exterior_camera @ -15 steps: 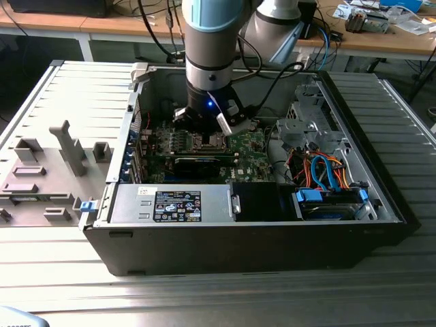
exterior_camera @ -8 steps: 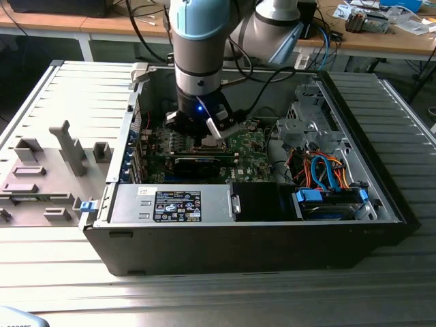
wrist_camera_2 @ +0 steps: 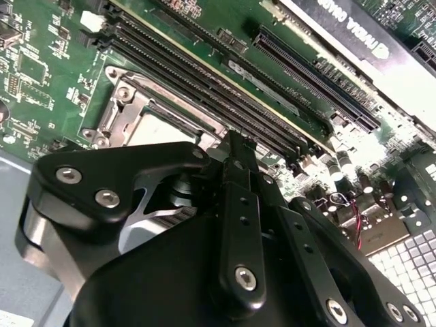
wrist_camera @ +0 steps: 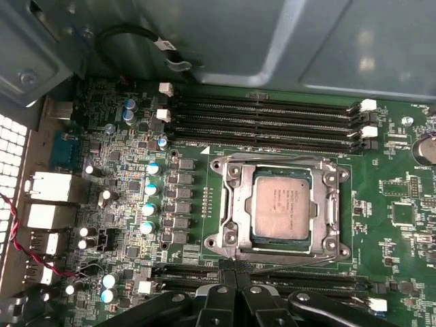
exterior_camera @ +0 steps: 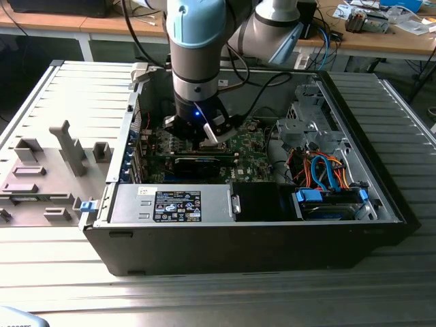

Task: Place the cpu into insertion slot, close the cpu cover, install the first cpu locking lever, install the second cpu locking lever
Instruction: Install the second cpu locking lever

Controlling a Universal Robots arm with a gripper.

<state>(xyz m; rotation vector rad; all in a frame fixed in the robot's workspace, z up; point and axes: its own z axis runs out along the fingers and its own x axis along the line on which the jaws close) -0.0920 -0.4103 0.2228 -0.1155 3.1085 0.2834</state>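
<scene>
Beside the cpu (wrist_camera: 281, 204), memory slots (wrist_camera: 266, 119) flank the cpu cover (wrist_camera: 235, 204).

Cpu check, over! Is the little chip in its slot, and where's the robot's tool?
Tool beside the insertion slot, carrying nothing. Cpu seated in slot, cpu cover down around it. Nothing lies on the chip.

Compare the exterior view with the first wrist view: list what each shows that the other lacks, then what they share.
Exterior view: the whole open computer case on a metal table, the arm's grey and blue body, the bundle of orange and blue cables, the labelled power supply.

First wrist view: the cpu seated in the insertion slot, the cpu cover framing it, and the empty memory slots.

Both: the green circuit board and the gripper above it.
</scene>
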